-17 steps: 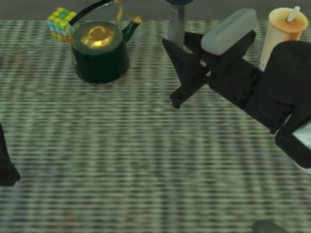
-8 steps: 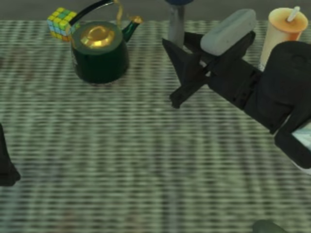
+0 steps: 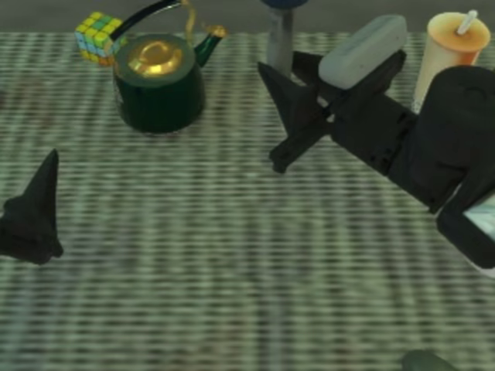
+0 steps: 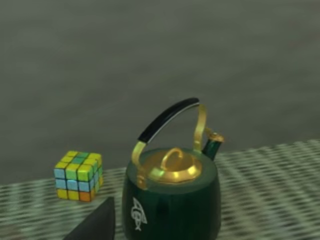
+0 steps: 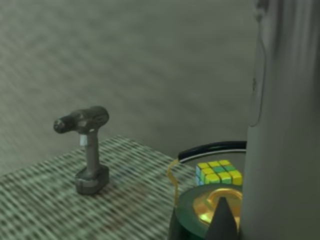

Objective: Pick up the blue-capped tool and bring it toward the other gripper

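- Right claw [image 3: 288,100] at the far edge of the worktop [image 3: 232,255], right of centre. Its pointed fingers [image 3: 282,89] are against the blue-capped tool [image 3: 280,42]; looks clenched on the grey handle, though the contact itself is partly hidden by the claw body.
- Blue-capped tool is held upright in the air by the right claw, between the kettle [image 3: 158,81] and the orange cup [image 3: 448,50]; its navy cap is cut off by the frame.
- Left claw [image 3: 35,212] near the left edge, well apart from the tool; only one dark finger shows, so cannot tell if released or clenched.
- Step in hand, my read: hold the tool in place while the left claw comes to it. Do it well: keep the squeeze firm, keep the right claw still as the left one comes across.
- Right wrist view only: tool handle fills one side close up, plus a drill [image 5: 86,150] standing on the worktop, absent from the top view.
- Left wrist view only: kettle logo and colour cube [image 4: 78,175] side on; no tool there.
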Motion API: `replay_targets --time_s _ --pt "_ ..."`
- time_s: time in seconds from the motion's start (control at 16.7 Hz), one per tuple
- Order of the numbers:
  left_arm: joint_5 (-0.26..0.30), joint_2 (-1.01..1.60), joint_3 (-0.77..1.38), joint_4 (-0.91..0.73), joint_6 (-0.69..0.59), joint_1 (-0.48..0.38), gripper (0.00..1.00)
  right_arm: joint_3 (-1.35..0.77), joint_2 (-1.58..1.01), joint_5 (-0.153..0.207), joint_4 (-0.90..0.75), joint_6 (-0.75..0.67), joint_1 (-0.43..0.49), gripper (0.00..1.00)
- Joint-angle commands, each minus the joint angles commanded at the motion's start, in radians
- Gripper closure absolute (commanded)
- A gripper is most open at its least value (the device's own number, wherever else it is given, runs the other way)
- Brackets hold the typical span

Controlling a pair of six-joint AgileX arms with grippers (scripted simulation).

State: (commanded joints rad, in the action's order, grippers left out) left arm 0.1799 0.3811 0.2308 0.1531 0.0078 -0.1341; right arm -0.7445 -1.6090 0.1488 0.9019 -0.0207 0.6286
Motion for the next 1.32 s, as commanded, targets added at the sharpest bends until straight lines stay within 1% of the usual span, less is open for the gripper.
replay_targets --time_s 0.42,0.6,0.72,0.9,1.2,1.32 --pt "0.232 0.515 0.286 0.187 0.006 -0.174 0.0 0.0 0.0 0.0 0.0 0.0 0.0 1.0" --pt "0.308 0.679 0.383 0.252 0.009 -0.231 0.0 0.0 0.0 0.0 0.0 0.0 0.0 1.0" --pt "0.344 0.754 0.429 0.283 0.01 -0.258 0.0 0.0 0.0 0.0 0.0 0.0 0.0 1.0" --pt "0.364 0.793 0.455 0.301 0.012 -0.273 0.0 0.0 0.0 0.0 0.0 0.0 0.0 1.0" --pt "0.361 0.792 0.454 0.3 0.011 -0.27 0.0 0.0 0.0 0.0 0.0 0.0 0.0 1.0" --pt "0.346 0.83 0.487 0.312 0.011 -0.29 0.0 0.0 0.0 0.0 0.0 0.0 0.0 1.0"
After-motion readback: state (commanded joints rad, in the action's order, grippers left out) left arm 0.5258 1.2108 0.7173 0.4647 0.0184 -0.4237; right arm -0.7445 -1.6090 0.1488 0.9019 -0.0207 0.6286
